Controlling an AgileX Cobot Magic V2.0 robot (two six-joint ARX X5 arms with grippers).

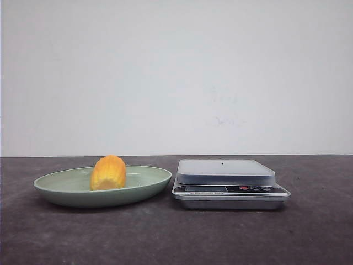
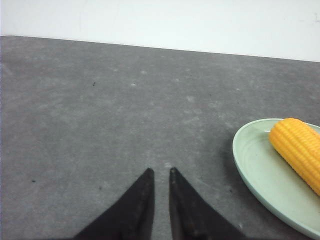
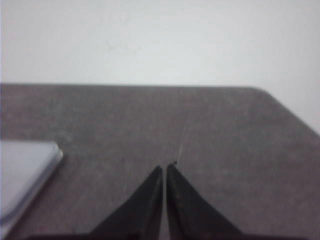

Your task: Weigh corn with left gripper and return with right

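The corn (image 1: pixel 108 173), a stubby yellow-orange cob piece, lies in a pale green oval plate (image 1: pixel 149 185) on the left of the table. In the left wrist view the corn (image 2: pixel 297 150) and plate (image 2: pixel 255 170) sit off to one side of my left gripper (image 2: pixel 161 171). That gripper hovers over bare tabletop, its black fingers close together with only a narrow slit and nothing between them. My right gripper (image 3: pixel 165 167) is shut and empty over bare table beside the scale (image 3: pixel 22 170). Neither gripper shows in the front view.
A silver digital kitchen scale (image 1: pixel 226 171) with a flat empty platform stands right of the plate. The dark grey table (image 1: pixel 176 237) ends at a white wall behind. The table's far right corner (image 3: pixel 260 92) shows in the right wrist view.
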